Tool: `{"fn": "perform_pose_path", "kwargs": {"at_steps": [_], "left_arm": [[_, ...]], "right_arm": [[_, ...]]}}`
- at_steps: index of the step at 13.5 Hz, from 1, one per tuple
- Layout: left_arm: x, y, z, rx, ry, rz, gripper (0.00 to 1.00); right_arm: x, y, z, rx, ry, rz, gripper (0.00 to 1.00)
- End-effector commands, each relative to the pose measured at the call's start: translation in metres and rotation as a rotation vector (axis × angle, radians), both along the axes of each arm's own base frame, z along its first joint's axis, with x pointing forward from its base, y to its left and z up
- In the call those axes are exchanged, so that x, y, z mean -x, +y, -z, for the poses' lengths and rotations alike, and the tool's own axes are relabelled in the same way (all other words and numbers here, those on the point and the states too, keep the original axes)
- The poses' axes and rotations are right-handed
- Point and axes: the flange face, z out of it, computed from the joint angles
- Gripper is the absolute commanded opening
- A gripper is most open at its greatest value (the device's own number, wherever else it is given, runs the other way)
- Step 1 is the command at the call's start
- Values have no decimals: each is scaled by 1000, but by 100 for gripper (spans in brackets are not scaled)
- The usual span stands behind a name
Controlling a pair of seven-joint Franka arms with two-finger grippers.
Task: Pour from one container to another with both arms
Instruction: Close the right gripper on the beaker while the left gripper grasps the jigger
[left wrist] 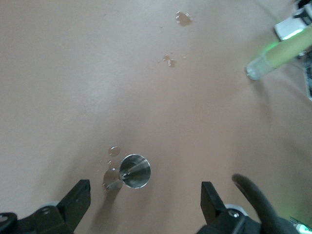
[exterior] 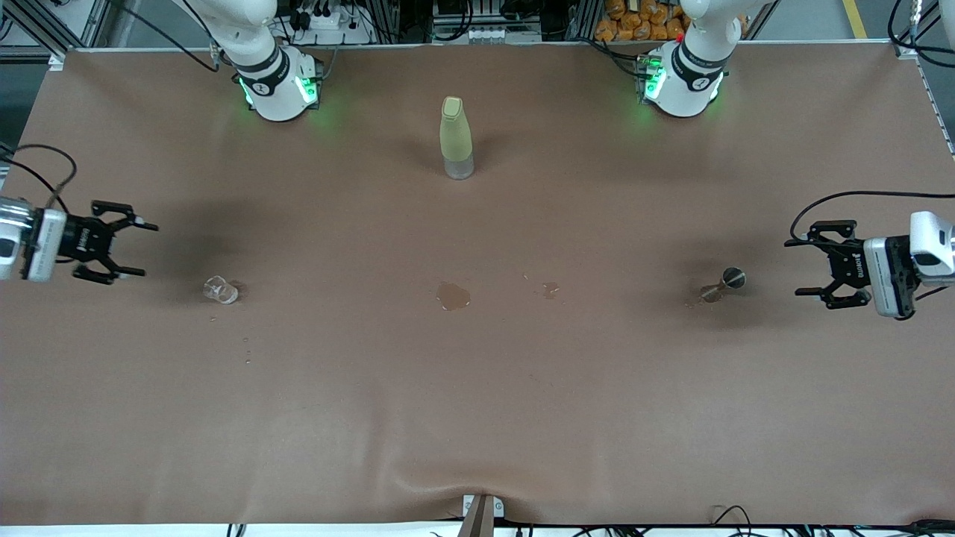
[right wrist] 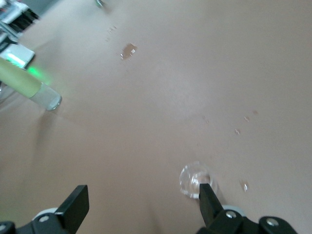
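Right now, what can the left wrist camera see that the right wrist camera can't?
Only the left wrist view shows all of the small shiny steel measuring cup standing on the brown table cover, before the open left gripper. Only the right wrist view shows the little clear glass cup, close by the open right gripper. Both show the tall pale yellow-green bottle and the wet puddle mid-table.
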Motion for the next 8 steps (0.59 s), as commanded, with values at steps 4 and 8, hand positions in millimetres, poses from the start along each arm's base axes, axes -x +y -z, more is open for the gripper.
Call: {"fn": "perform_pose_path", "kwargs": {"at_steps": [4, 8], "left_arm": [[8, 6, 60, 212, -44, 122, 100], [11, 6, 99, 298, -133, 222, 100]], "right_arm": [[0, -1, 88, -170, -135, -52, 100], [-19, -33, 134, -211, -240, -67, 100]]}}
